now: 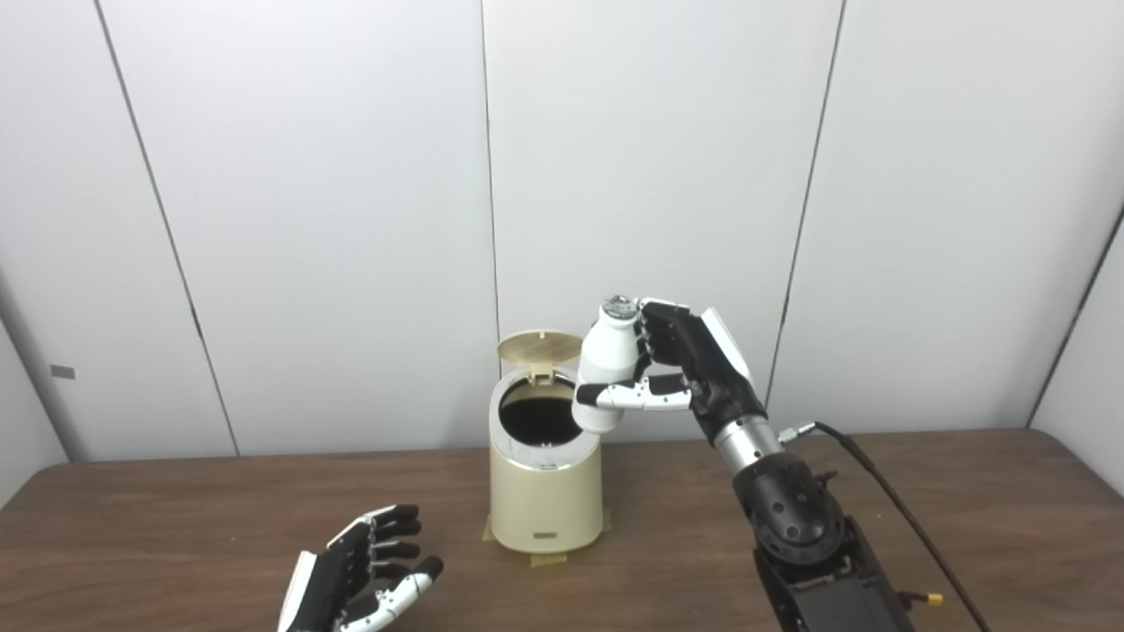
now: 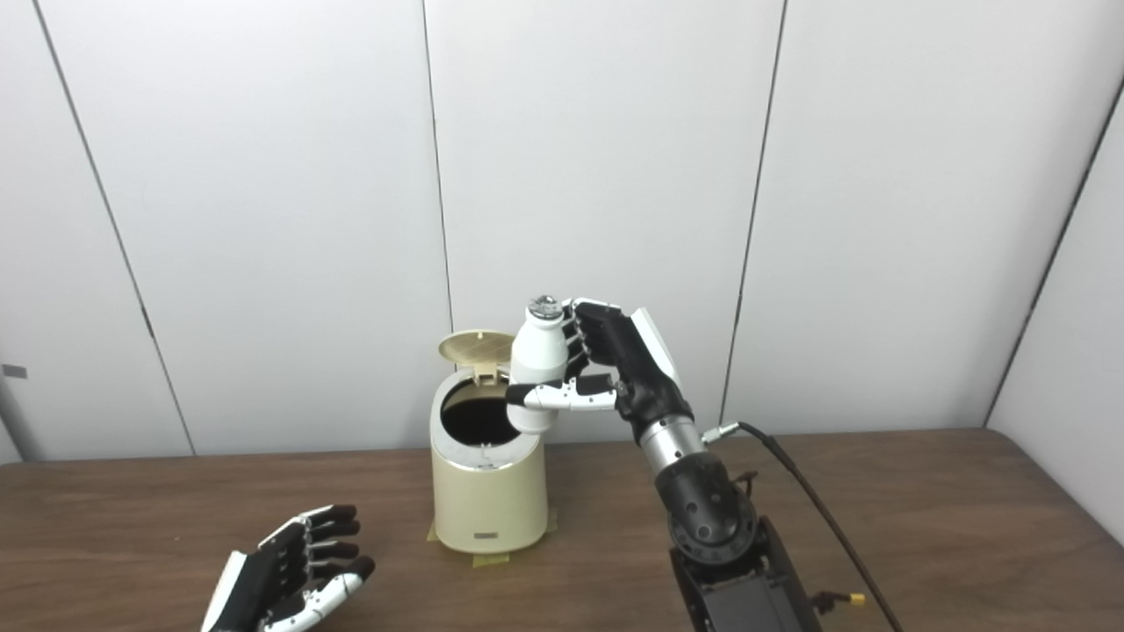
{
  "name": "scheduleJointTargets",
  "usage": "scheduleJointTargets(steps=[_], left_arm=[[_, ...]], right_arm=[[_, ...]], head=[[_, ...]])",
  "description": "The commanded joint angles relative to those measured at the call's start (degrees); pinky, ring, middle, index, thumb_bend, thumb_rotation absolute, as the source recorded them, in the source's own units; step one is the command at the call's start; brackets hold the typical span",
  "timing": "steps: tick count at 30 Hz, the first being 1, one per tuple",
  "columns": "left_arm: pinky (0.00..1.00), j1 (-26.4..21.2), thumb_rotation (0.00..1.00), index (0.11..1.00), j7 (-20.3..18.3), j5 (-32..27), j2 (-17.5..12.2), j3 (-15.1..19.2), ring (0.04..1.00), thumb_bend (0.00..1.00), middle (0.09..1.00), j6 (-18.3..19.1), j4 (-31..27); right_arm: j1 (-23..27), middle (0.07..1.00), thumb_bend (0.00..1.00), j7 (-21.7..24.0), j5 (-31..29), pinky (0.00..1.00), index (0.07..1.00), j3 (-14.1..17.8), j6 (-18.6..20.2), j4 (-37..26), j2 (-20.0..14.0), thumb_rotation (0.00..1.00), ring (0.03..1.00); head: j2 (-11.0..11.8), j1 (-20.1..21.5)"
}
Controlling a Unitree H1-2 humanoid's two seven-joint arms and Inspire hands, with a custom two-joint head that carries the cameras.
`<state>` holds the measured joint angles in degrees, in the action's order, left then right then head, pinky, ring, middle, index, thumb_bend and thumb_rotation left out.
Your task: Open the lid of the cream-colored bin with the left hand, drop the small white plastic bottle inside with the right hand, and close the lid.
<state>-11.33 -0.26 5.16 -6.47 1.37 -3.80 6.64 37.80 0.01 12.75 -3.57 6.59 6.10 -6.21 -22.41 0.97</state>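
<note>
The cream-colored bin stands on the brown table, taped at its base. Its round lid is tipped up at the back, and the dark opening shows. The small white plastic bottle is upright with a silvery cap, and my right hand is shut on it. The bottle hangs just above the bin's right rim. My left hand rests low at the front left, apart from the bin, fingers curled and holding nothing.
A black cable runs from my right wrist down across the table's right side. White wall panels stand close behind the bin. The table's right edge lies far to the right.
</note>
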Motion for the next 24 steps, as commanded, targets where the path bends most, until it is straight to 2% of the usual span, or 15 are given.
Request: scheduleJointTargets(steps=[1,5,9,24], left_arm=[[0.61,-2.44,0.18,0.754,0.66,0.06,0.28,-0.08,0.679,0.67,0.731,-2.49,-0.94],[0.62,-2.42,0.19,0.761,0.47,0.42,0.18,-0.34,0.683,0.66,0.736,-2.45,-1.21],[0.62,-2.47,0.19,0.759,0.47,0.15,0.38,-0.31,0.681,0.67,0.733,-2.12,-1.23],[0.60,-2.43,0.18,0.758,0.80,0.31,1.29,-0.32,0.678,0.68,0.731,-1.83,-1.72]], right_arm=[[4.37,0.477,0.51,-0.37,1.03,0.31,0.530,-0.32,0.28,-2.08,-0.03,0.00,0.382],[4.77,0.478,0.51,-0.39,1.23,0.31,0.544,-0.39,2.00,-2.59,0.98,0.00,0.376],[5.32,0.474,0.51,-0.21,0.46,0.31,0.537,-0.42,0.34,-0.64,1.64,0.00,0.377],[6.83,0.482,0.52,-1.82,2.41,0.33,0.527,-2.35,-1.02,5.52,3.68,0.00,0.395]], head=[[0.06,-0.06],[-0.06,-0.30],[-0.17,-0.40],[-0.90,-1.40]])
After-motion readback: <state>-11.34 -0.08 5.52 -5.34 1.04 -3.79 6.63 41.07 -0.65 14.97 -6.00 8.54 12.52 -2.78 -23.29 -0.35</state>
